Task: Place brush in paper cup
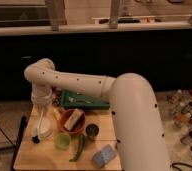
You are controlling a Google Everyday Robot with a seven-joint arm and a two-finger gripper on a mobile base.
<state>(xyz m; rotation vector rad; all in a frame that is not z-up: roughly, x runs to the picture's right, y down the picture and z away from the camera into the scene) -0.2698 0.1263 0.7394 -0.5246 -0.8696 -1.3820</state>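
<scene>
My gripper (40, 116) hangs down from the white arm over the left part of the wooden table (39, 159). It is shut on the brush (37, 131), a thin pale handle that slants down to a dark end near the table top. The white paper cup (46, 131) stands just right of the brush, below the gripper. The brush's dark end sits beside the cup's left side, outside it.
An orange bowl (69, 125) holding a tan block sits right of the cup. A green tray (84, 101) lies behind it. A small green cup (63, 141), a dark can (92, 132), a green pepper (79, 148) and a blue sponge (104, 156) lie in front. Bottles stand on the floor at right (186, 117).
</scene>
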